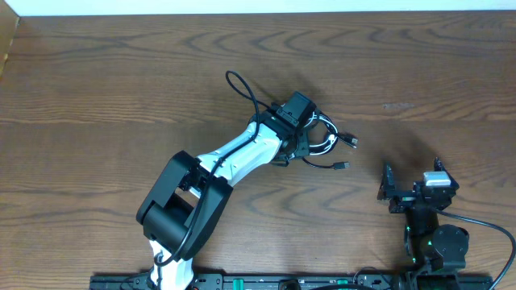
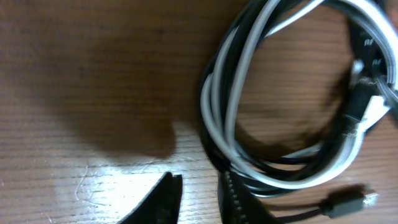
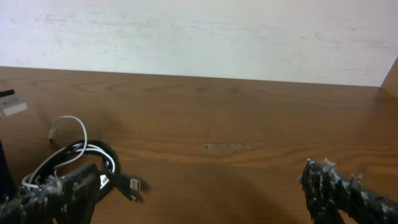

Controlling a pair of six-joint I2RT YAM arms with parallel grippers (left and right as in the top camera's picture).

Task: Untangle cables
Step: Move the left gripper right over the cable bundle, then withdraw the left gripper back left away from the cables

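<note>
The cables (image 1: 326, 137) lie in one tangled coil of black and white cords at mid table, with two small plugs (image 1: 352, 141) sticking out on the right. My left gripper (image 1: 309, 133) is down over the coil's left side. In the left wrist view its jaws (image 2: 199, 183) stand narrowly apart with bare wood between them. The coil (image 2: 217, 118) lies against the outer side of the right finger (image 2: 239, 202). My right gripper (image 1: 413, 181) rests near the front right, open wide and holding nothing. In its own view (image 3: 199, 199) the cables (image 3: 99, 151) lie far left.
The brown wooden table (image 1: 121, 89) ends at a pale wall (image 3: 199, 37) at the back. The left arm's own black wire (image 1: 242, 89) loops up behind its wrist. A black USB plug (image 3: 132, 185) lies at the coil's right side, well clear of my right gripper.
</note>
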